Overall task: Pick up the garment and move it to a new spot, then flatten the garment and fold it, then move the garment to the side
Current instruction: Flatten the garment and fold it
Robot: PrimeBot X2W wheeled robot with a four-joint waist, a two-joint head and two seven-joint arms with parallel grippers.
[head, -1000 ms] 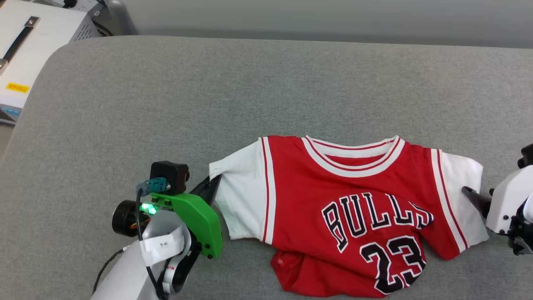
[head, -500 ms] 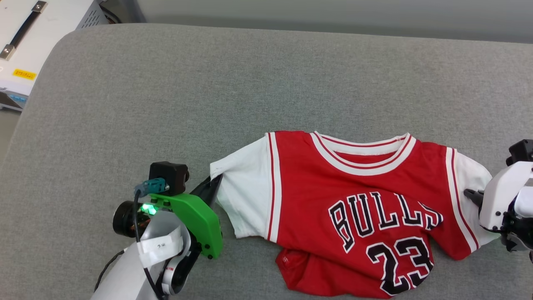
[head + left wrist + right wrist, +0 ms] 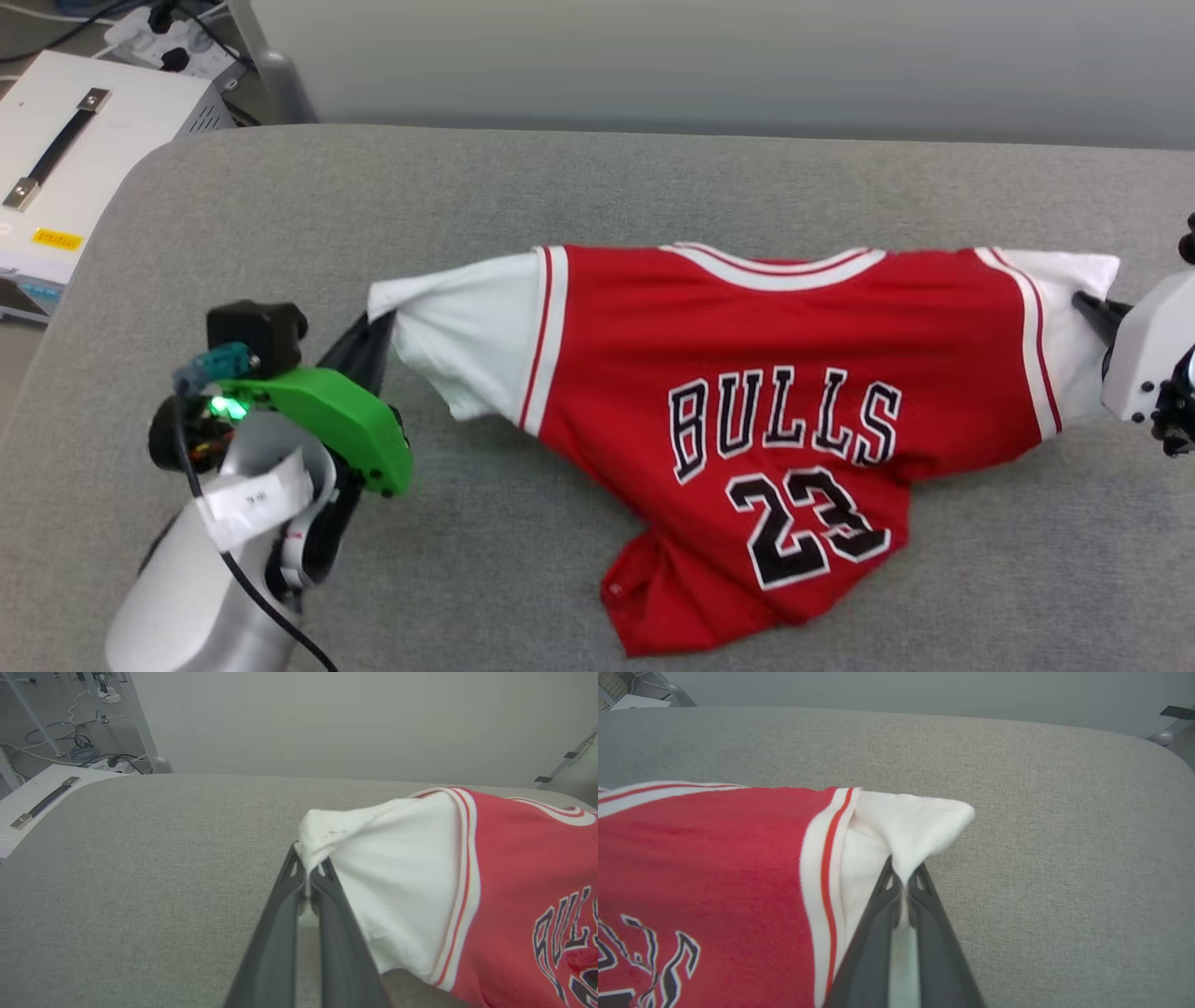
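The garment (image 3: 747,327) is a red jersey with white sleeves and black "BULLS 23" lettering, stretched between both grippers above the grey padded table (image 3: 560,177). Its shoulders are lifted and its crumpled hem trails on the surface at the bottom. My left gripper (image 3: 373,322) is shut on the tip of the white sleeve (image 3: 373,858) at the left. My right gripper (image 3: 1088,306) is shut on the other white sleeve (image 3: 915,826) at the far right. Each wrist view shows sleeve cloth (image 3: 308,851) pinched between the closed dark fingers (image 3: 873,933).
A white equipment case (image 3: 65,168) with a black handle stands off the table's left edge, with cables and a metal stand leg (image 3: 271,75) behind it. A plain wall runs along the table's far edge. Open grey surface lies beyond and left of the garment.
The right gripper closed on the right sleeve. Both grippers then rose and spread, lifting the shoulders and pulling the garment taut; the head camera also shifted.
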